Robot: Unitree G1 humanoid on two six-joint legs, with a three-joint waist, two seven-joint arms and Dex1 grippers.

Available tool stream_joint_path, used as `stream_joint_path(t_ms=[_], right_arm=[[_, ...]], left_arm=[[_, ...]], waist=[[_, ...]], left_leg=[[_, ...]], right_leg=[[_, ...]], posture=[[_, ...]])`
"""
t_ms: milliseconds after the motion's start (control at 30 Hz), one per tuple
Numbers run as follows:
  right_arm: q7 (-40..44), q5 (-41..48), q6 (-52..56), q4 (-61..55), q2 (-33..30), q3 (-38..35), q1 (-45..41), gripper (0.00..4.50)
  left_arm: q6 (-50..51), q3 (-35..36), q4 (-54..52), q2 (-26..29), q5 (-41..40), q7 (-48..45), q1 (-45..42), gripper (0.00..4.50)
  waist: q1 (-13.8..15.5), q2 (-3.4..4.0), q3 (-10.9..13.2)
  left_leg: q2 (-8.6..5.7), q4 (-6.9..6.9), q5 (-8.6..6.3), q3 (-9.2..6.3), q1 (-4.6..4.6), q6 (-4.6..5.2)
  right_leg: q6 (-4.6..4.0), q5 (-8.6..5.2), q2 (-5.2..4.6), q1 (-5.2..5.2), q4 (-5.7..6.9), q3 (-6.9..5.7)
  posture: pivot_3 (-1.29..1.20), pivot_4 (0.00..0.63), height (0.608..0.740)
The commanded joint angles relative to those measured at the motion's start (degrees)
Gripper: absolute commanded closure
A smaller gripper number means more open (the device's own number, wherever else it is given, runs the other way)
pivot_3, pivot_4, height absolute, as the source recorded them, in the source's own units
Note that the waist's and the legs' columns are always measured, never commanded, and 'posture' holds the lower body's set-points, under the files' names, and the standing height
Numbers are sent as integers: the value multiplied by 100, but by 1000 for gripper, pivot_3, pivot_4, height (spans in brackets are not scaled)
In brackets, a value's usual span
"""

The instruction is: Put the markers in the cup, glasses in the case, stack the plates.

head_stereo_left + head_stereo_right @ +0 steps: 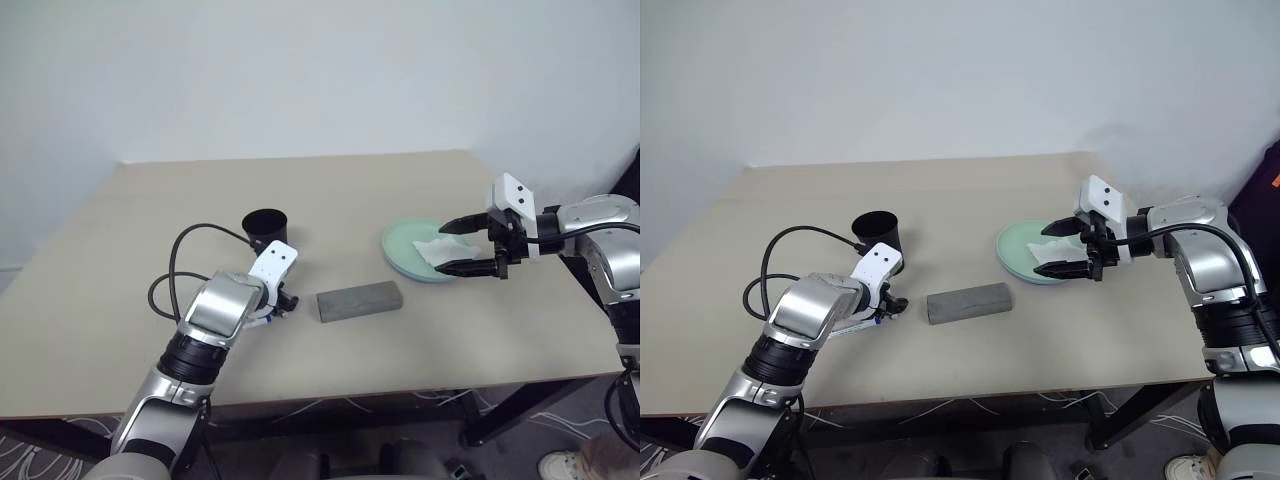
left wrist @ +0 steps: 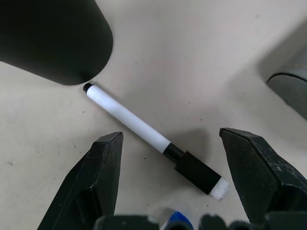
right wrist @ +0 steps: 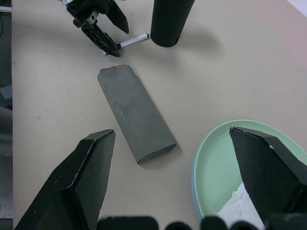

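A short white marker (image 2: 128,118) with a black cap lies flat on the table beside the black cup (image 1: 265,228). My left gripper (image 2: 170,139) hangs low over it, open, one finger on either side of the capped end, apart from it. A blue-capped marker (image 2: 178,221) peeks out under that hand. The grey case (image 1: 359,301) lies shut to the right. My right gripper (image 1: 446,248) is open and hovers level over the pale green plate (image 1: 402,244), which has a bluish rim at its lower edge. A white tissue (image 1: 438,250) lies on the plate. The glasses are out of view.
The tan table's (image 1: 120,280) front edge runs just below my left arm. A black cable (image 1: 180,250) loops off the left wrist. A white wall stands behind the table's far edge.
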Motion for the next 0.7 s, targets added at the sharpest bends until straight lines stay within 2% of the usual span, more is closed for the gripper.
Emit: stream_joint_path(t_ms=[33, 300, 700], right_arm=[[10, 45, -50, -157, -4, -96, -134, 353], [16, 46, -38, -163, -4, -90, -143, 353], [18, 47, -22, -182, 16, -88, -165, 353]], left_arm=[[1, 134, -4, -39, -48, 123, -189, 1102], [166, 161, 68, -92, -168, 251, -189, 1102], [548, 937, 387, -657, -362, 624, -132, 1102]], waist=[[0, 0, 0], [0, 0, 0], [3, 2, -2]], left_leg=[[0, 0, 0, 0, 0, 0], [0, 0, 0, 0, 0, 0], [-3, 4, 0, -1, 1, -1]], right_leg=[[0, 0, 0, 0, 0, 0], [0, 0, 0, 0, 0, 0], [0, 0, 0, 8, 0, 0]], posture=[[0, 0, 731], [0, 0, 731], [0, 0, 731]])
